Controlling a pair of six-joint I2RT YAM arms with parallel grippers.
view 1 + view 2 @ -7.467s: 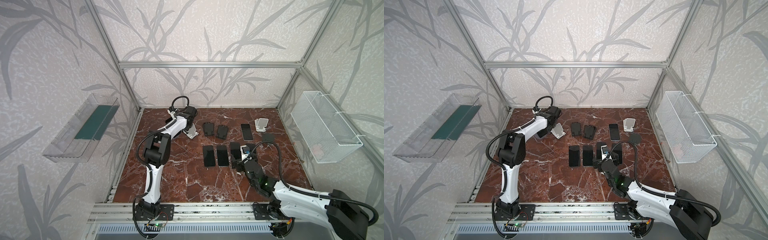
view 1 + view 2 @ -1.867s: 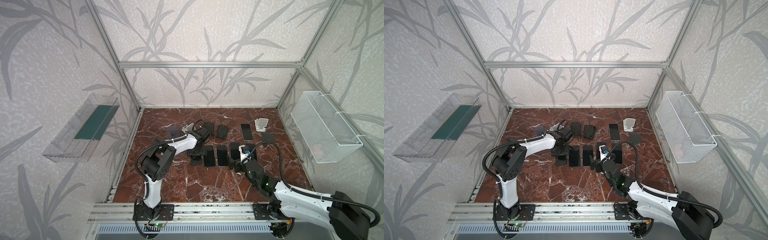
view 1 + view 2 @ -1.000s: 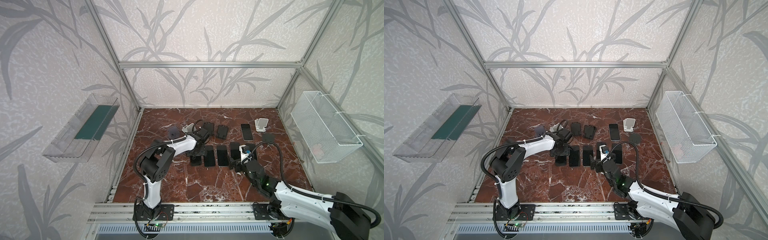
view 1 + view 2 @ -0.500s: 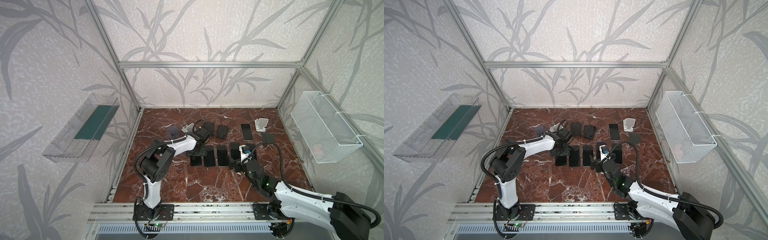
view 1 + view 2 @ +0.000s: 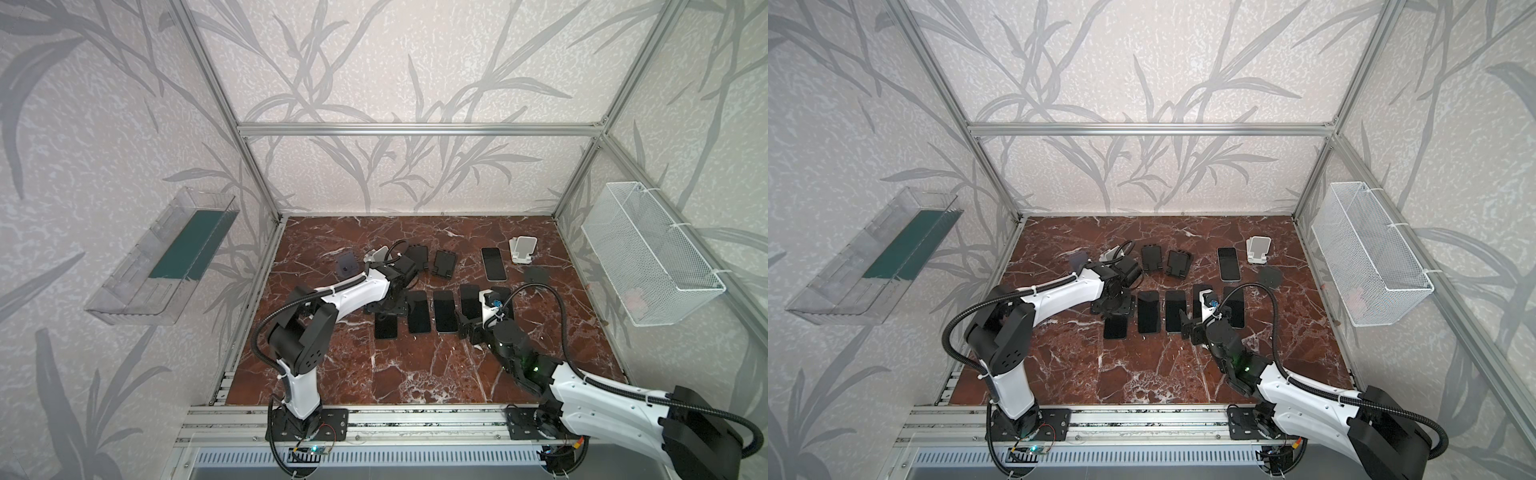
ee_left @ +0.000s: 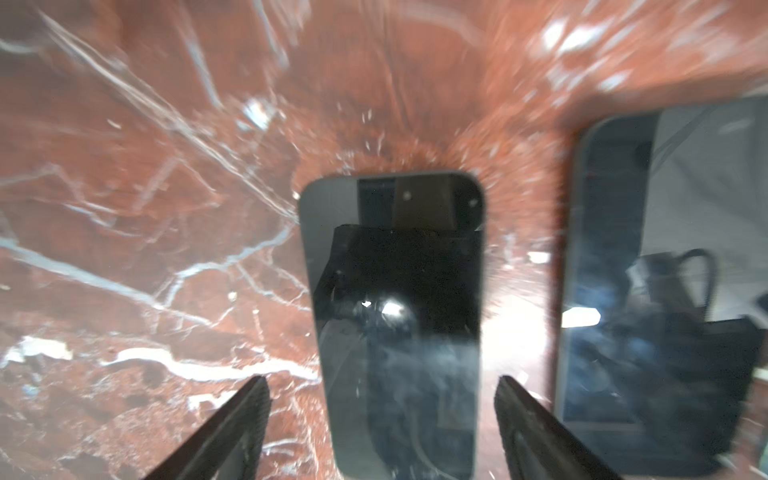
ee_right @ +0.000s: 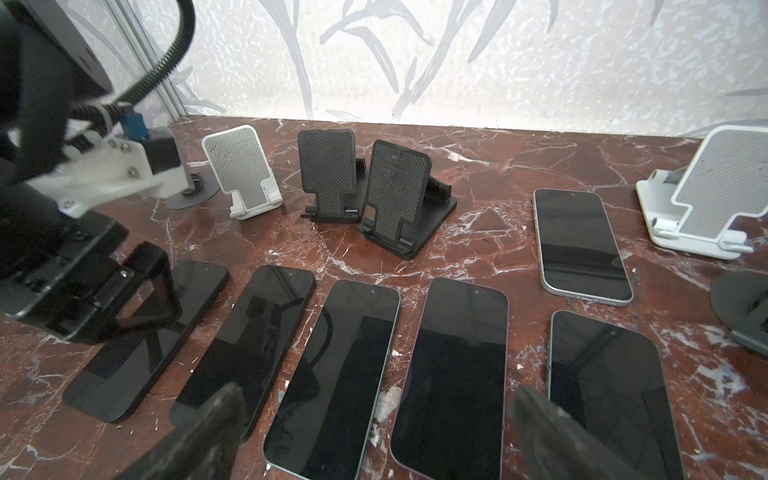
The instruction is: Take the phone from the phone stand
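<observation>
- Black glossy slab phone (image 6: 399,311) flat, screen up, on red-brown marble tabletop (image 5: 415,374) — leftmost in near row of dark phones (image 7: 453,365), just beside the next one.
- Left gripper (image 6: 382,382) released: jaws spread, one finger either side of the phone, gap visible on both sides, no contact seen.
- In a top view, left gripper (image 5: 386,308) over far end of the phone (image 5: 385,328); near end sticking out toward front rail.
- Fingertip height above marble: cannot tell, wrist view blurred.
- White perforated phone stand (image 7: 243,170) upright farther back, partly hidden by left arm in top views, apart from the phone — phone off it.
- Two black perforated stands (image 7: 328,166) next to the white one.
- Right gripper (image 7: 378,397) spread wide, grasping nothing, well above right part of the row.
</observation>
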